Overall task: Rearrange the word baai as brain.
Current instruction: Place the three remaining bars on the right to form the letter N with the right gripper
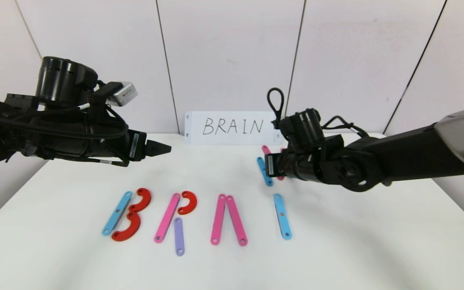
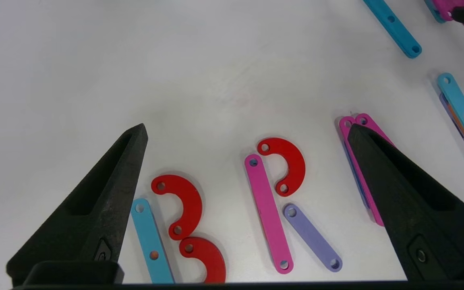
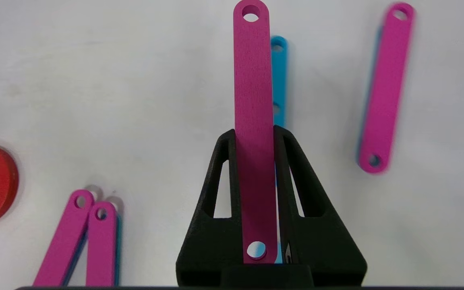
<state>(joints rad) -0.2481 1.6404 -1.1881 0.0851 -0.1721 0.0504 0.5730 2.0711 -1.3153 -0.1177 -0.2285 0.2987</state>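
The coloured strips lie in a row on the white table (image 1: 336,257). The B (image 1: 129,215) is a light-blue strip with two red curves. The R (image 1: 175,217) is a pink strip, a red curve and a purple strip (image 2: 312,237). The A (image 1: 227,219) is two pink strips, and the I (image 1: 282,216) is one light-blue strip. My right gripper (image 3: 254,135) hovers behind the I, shut on a pink strip (image 3: 252,80) held lengthwise between its fingers. A light-blue strip (image 3: 279,72) and another pink strip (image 3: 385,88) lie below it. My left gripper (image 2: 247,128) is open and empty, raised behind the B and R.
A white card handwritten "BRAIN" (image 1: 232,127) stands against the back wall. The loose light-blue strip (image 1: 265,171) and pink strip (image 1: 266,150) lie between the card and the I. Bare table lies to the right of the I.
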